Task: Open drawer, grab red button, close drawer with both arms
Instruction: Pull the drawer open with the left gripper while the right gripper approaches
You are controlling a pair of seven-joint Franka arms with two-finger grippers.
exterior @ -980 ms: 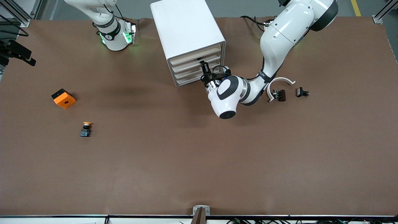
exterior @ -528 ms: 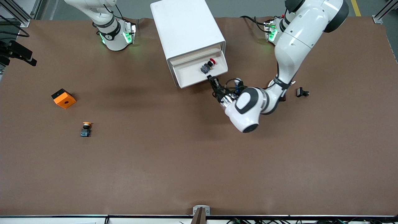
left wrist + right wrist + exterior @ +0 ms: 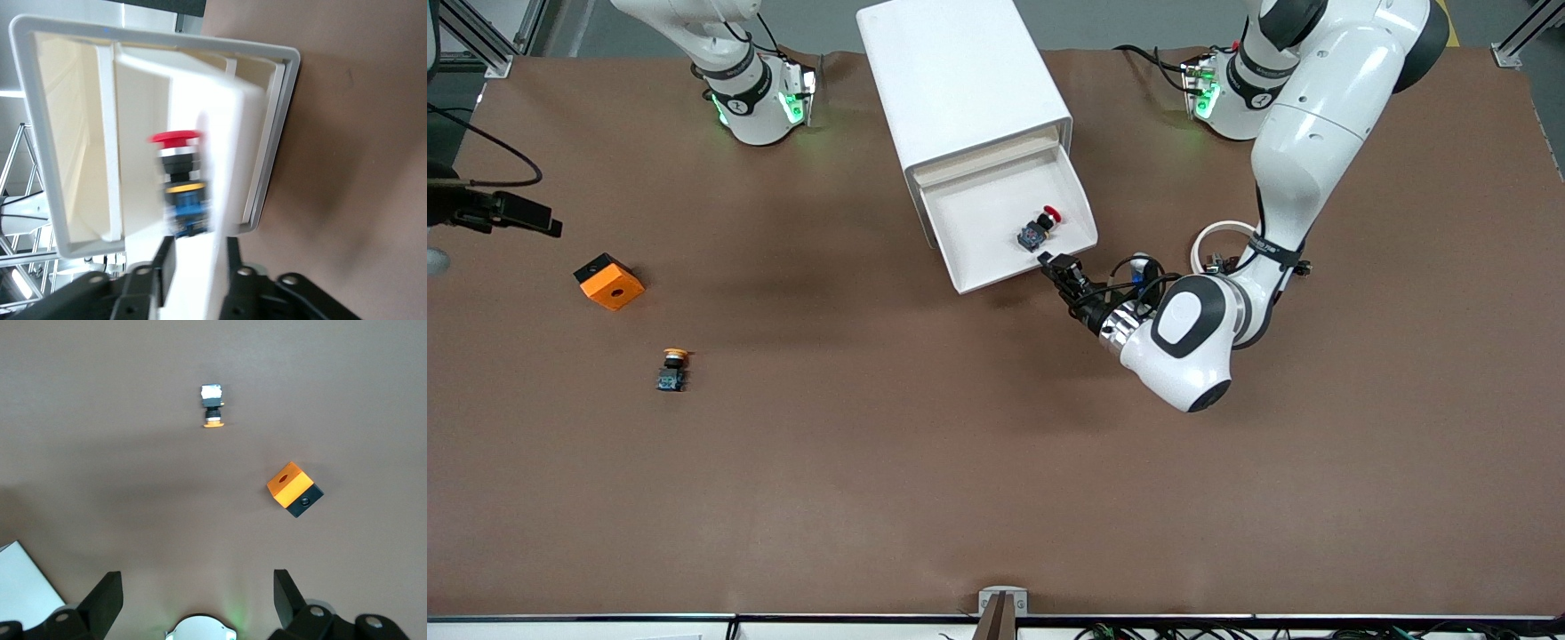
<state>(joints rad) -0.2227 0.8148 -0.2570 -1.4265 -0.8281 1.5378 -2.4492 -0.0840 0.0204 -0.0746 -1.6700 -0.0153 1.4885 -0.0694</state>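
Note:
The white cabinet (image 3: 960,80) stands at the table's back middle. One drawer (image 3: 978,222) is pulled far out toward the front camera. The red-capped button (image 3: 1040,227) lies in it near its front wall, and also shows in the left wrist view (image 3: 180,180). My left gripper (image 3: 1060,265) is at the drawer's front wall, and its fingers (image 3: 165,260) are opening to let go of that wall's rim. My right gripper (image 3: 195,577) is wide open and empty, high over the right arm's end of the table. Its dark hand (image 3: 507,213) shows in the front view.
An orange cube with a hole (image 3: 609,282) and a yellow-capped button (image 3: 673,369) lie toward the right arm's end; both show in the right wrist view. A white ring (image 3: 1218,233) and small black parts lie by the left arm's elbow.
My left gripper has pulled the drawer out toward the front camera, from shut to far open, and the red button has come into sight. The right arm's dark hand has shifted slightly.

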